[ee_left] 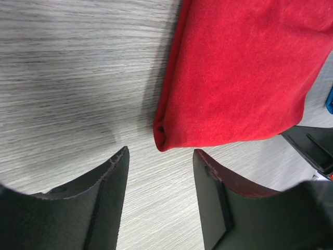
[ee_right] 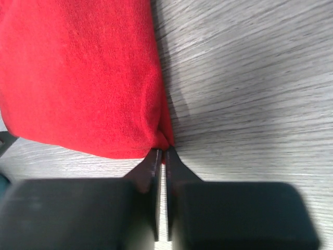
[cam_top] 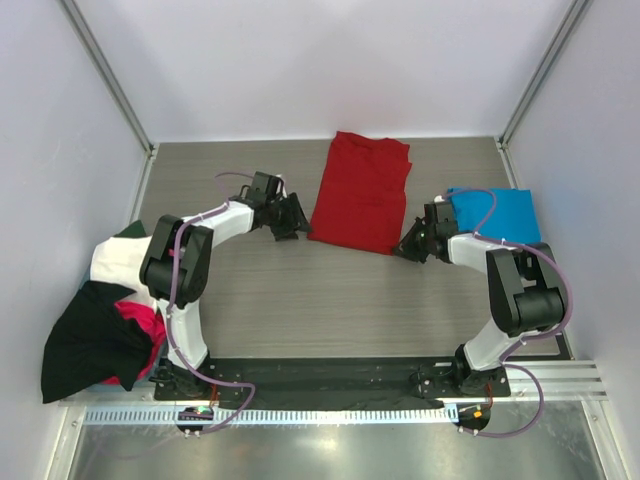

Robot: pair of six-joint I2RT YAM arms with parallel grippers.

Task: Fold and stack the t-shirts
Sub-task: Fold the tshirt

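As I am looking down from above, the red t-shirt (cam_top: 360, 195) is lying folded into a long oblong at the middle of the far half of the table (cam_top: 300, 300). The blue t-shirt (cam_top: 500, 215) is lying folded to its right, close by the right arm. A heap of shirts (cam_top: 95, 335), black, white and magenta, is spilling over the table's left edge. The left gripper (cam_top: 292, 220) is hovering just beside the red one's near-left corner, and the right gripper (cam_top: 410, 245) is sitting at its near-right corner.

From the left wrist, the left gripper (ee_left: 161, 155) is standing with its jaws apart, one finger on either side of the red t-shirt's (ee_left: 244, 73) folded corner. Neither finger is pinching the cloth, and the bare table (ee_left: 67, 67) is showing between them.

From the right wrist, the right gripper (ee_right: 162, 151) is pressing its fingers almost together, only a thin slit showing between them. Its tips are nipping the puckered corner of the red t-shirt (ee_right: 78, 73), which is resting flat on the table (ee_right: 250, 78).
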